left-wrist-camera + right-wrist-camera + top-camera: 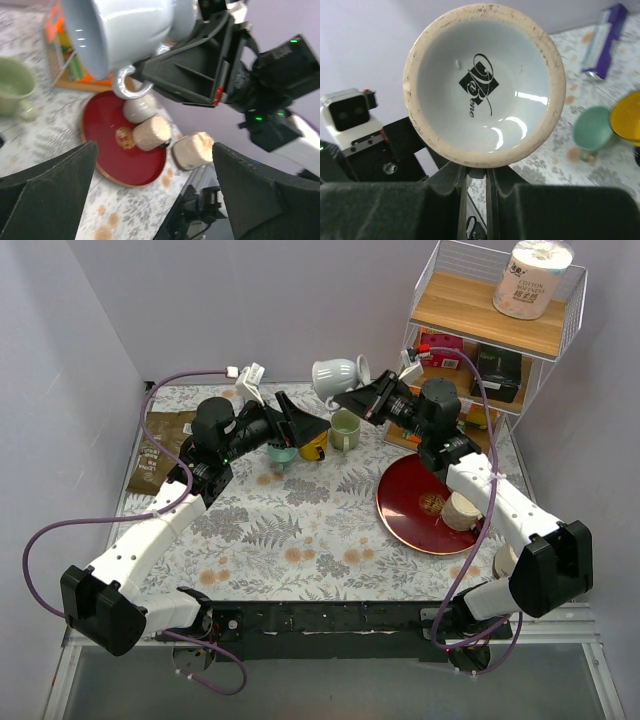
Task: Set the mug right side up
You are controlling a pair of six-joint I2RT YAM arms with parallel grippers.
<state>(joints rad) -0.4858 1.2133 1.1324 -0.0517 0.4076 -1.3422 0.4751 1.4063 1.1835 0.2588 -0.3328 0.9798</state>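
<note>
A pale blue-white mug [335, 375] hangs on its side in the air above the back of the table, its mouth to the left. My right gripper [348, 398] is shut on its handle. In the right wrist view the mug's underside with a black logo [482, 87] fills the frame above the gripper [476, 172]. In the left wrist view the mug [125, 30] is at the top with its handle loop [131, 86] below. My left gripper [305, 425] is open and empty, just left of and below the mug; its jaws [152, 150] stand wide apart.
A green mug [345, 428], a yellow cup [313, 445] and a teal cup [282, 453] stand under the grippers. A red plate [400, 510] with beige cups [460, 510] lies at the right. A wire shelf [490, 330] stands at the back right, a brown packet [160, 445] at the left.
</note>
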